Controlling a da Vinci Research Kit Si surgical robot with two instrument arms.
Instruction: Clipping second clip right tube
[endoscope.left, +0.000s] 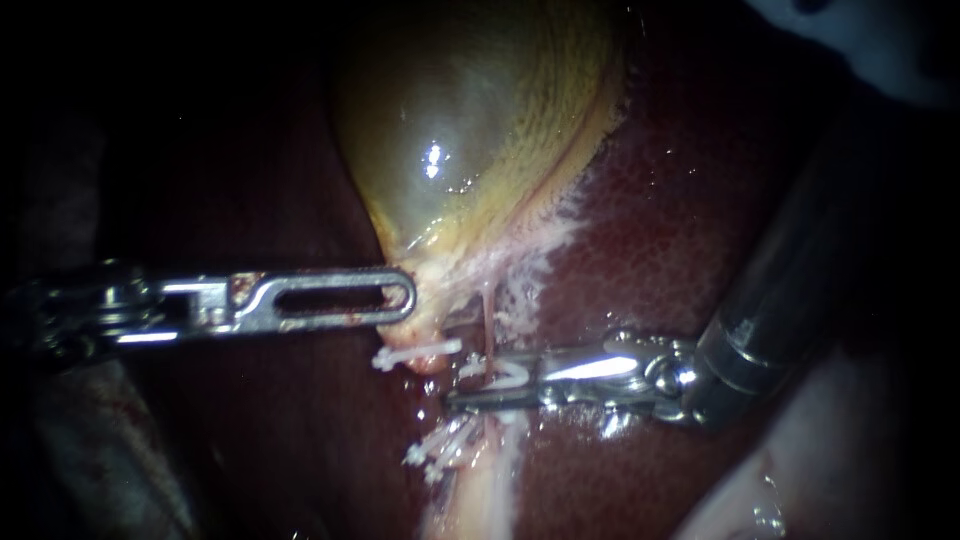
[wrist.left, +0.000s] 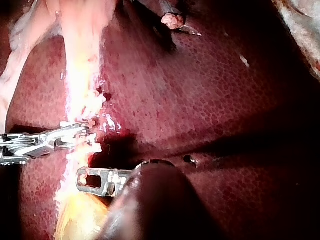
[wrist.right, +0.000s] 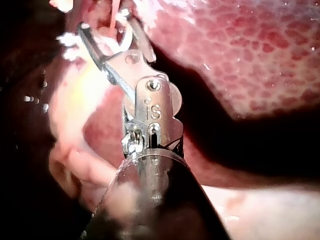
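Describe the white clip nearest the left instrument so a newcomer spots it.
Find the yellow-green gallbladder and follow it down to its narrow neck, beside the tip of the left instrument. The white clip lies crosswise just under that tip, well above the lower clip.

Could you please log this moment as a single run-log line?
left instrument: grips gallbladder neck | right instrument: holds open clip astride tube | clip: not yet closed
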